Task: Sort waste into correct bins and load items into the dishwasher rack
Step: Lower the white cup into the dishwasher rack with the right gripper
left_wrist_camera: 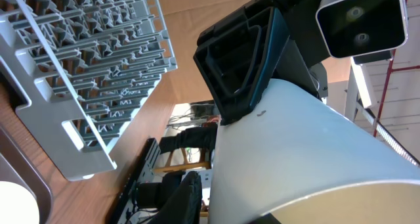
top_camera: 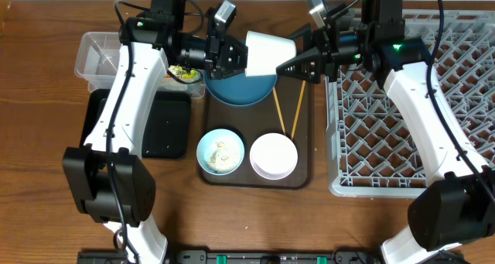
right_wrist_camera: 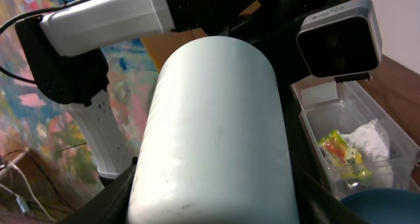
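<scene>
**Front of table**
1. Brown serving tray point(top_camera: 247, 180), centre.
2. Light-blue bowl point(top_camera: 204, 140), front left on the serving tray, upright. It holds loose white food scraps point(top_camera: 222, 154).
3. White bowl point(top_camera: 273, 156), front right on the serving tray, just beside item 2, upright.

**Middle**
4. 2 thin wooden chopsticks point(top_camera: 278, 113), lying on the serving tray behind the white bowl. They sit close at the near ends and spread apart at the far ends.
5. Shallow black tray point(top_camera: 166, 125), left of the serving tray, partly under the left arm.
6. Dishwasher rack point(top_camera: 402, 132), right of the serving tray, pegs upright.

**Back**
7. Dark-blue plate point(top_camera: 240, 94), at the far end of the serving tray.
8. Small white cup point(top_camera: 268, 53), on its side in the air above the plate, between both grippers.
9. Left gripper point(top_camera: 236, 56), at the cup's left end. Its fingers are partly hidden, so the hold cannot be told.
10. Right gripper point(top_camera: 298, 65), fingers either side of the cup and clamping it. 1 finger point(left_wrist_camera: 262, 46) lies flat on the cup wall.
11. Clear tub point(top_camera: 81, 59), far left. It contains the snack wrapper point(right_wrist_camera: 338, 148) and the crumpled napkin point(right_wrist_camera: 371, 135).
</scene>
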Available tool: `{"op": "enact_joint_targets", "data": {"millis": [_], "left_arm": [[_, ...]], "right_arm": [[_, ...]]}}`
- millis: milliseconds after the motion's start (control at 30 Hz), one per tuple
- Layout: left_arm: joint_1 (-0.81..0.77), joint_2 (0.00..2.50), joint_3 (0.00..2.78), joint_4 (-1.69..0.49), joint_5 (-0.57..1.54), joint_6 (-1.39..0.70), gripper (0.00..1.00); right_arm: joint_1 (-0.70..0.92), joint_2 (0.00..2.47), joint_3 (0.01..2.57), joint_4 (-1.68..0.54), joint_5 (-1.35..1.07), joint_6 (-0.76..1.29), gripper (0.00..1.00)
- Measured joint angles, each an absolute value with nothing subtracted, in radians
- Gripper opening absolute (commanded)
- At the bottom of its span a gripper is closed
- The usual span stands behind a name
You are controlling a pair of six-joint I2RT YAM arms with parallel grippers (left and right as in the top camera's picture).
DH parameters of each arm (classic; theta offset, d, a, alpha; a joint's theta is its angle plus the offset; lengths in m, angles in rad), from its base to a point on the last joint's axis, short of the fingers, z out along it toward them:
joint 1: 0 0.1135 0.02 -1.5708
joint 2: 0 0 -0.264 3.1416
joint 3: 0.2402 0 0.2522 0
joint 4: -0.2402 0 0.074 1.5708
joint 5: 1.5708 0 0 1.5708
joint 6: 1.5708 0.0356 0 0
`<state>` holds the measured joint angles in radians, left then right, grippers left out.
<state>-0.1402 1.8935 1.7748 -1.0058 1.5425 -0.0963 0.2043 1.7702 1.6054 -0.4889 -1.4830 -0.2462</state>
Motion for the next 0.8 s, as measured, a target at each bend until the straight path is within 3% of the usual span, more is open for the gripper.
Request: {"op": "enact_joint_targets", "data": {"millis": [367, 600, 800], "left_arm": [[-0.141, 1.893, 1.775, -1.005, 1.523, -0.097, 0.3], [-0.141, 1.893, 1.775, -1.005, 1.469, -0.097, 0.3], [-0.141, 1.893, 1.775, -1.01, 1.272, -0.097, 0.3]], "right_arm": [[0.088, 1.77, 1.605, -0.514, -1.435, -0.144, 0.43], [-0.053, 1.769, 1.608, -0.723, -1.074, 0.002, 0.41], [-0.069, 1.695, 1.608, -0.947, -0.696, 0.084, 0.4]]}}
